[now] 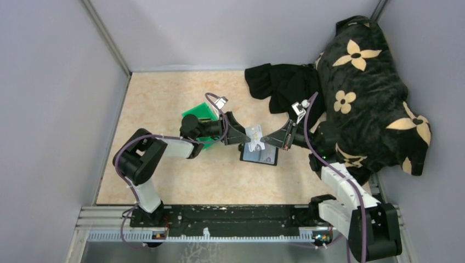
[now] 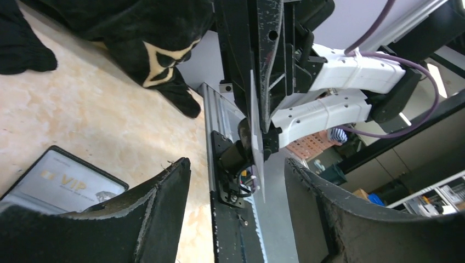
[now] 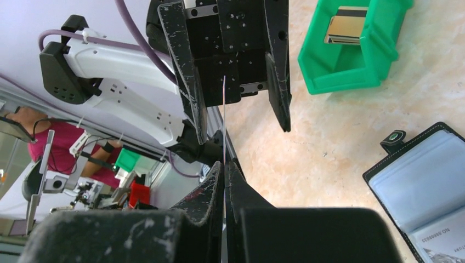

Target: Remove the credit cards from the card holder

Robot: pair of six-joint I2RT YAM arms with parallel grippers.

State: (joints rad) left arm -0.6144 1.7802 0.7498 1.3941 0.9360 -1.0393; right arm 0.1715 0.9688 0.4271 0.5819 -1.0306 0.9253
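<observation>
Where the two arms meet: a pale card [image 1: 255, 133] is held up in the air over the middle of the table [image 1: 164, 175], with its flat face turned up.
Right gripper [image 3: 225, 170]: it is closed tight on one end of the pale card, which is pinched between both fingers.
Left gripper [image 2: 236, 164]: its fingers are set apart, one on each side of the other end of the pale card. A gap can be seen between each finger and the card, so nothing is gripped.
Card holder [image 3: 417, 164]: it is laid open on the table just under the held card, near the middle and a little toward the near edge. Its grey-blue inside faces are turned up, and a small tab is seen at one edge.
VIP card [image 2: 63, 186]: it is tucked in a pocket of the card holder.
Gold-brown card [image 3: 344, 24]: it is seen lying inside the green bin [image 3: 334, 76], with its dark stripe showing.
Green bin, place: it is set on the table left of the middle and is partly hidden under the left arm.
Black cloth [image 1: 362, 93]: it is piled at the far right corner of the table and has pale flower shapes on it.
</observation>
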